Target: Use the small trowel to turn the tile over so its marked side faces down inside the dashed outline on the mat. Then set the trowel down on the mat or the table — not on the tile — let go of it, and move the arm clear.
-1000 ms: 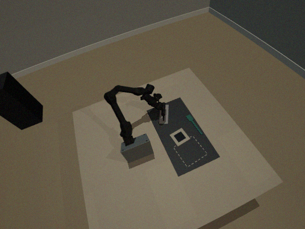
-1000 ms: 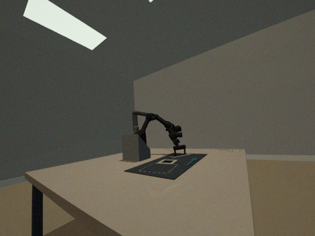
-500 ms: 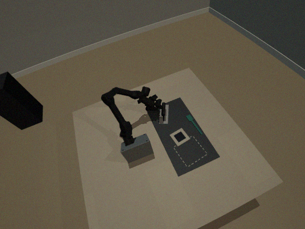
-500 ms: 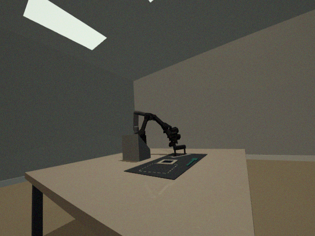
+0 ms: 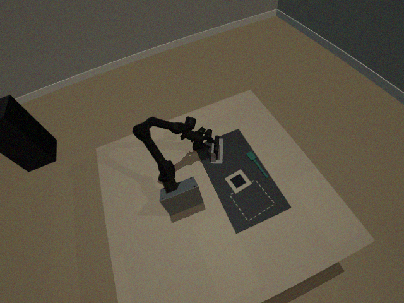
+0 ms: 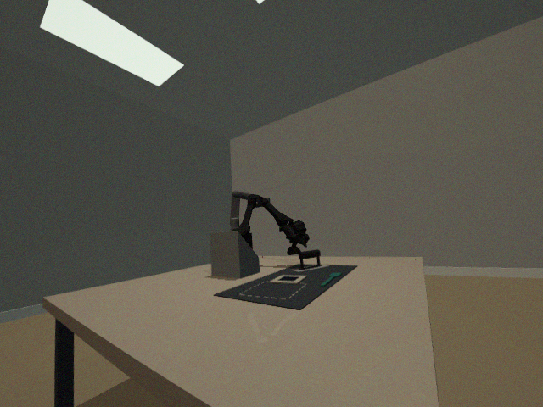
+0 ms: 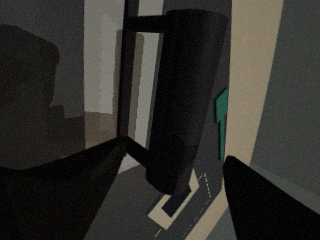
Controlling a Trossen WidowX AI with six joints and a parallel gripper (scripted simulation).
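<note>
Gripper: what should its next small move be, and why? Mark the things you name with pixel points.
Probably ease the open gripper [image 5: 212,144] [image 6: 301,248] [image 7: 175,153] forward along the black handle [image 5: 216,144] [image 6: 312,253] [image 7: 189,85] before closing: in the wrist view its fingertips stand apart, either side of the handle's near end, while most of the handle lies beyond them.

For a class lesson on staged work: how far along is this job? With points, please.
Done: no stage yet. The tile [image 5: 238,180] [image 6: 288,278] [image 7: 176,202] lies with its dark square up, mostly outside the outline [image 5: 273,204] [image 6: 265,297] [image 7: 206,180].
In hand: nothing; the gripper [image 5: 212,141] [image 6: 299,248] [image 7: 175,153] is open near the black handle [image 5: 216,143] [image 6: 310,253] [image 7: 190,75].
Left: take up the trowel, flip the tile into the outline, set the trowel down, move clear.
</note>
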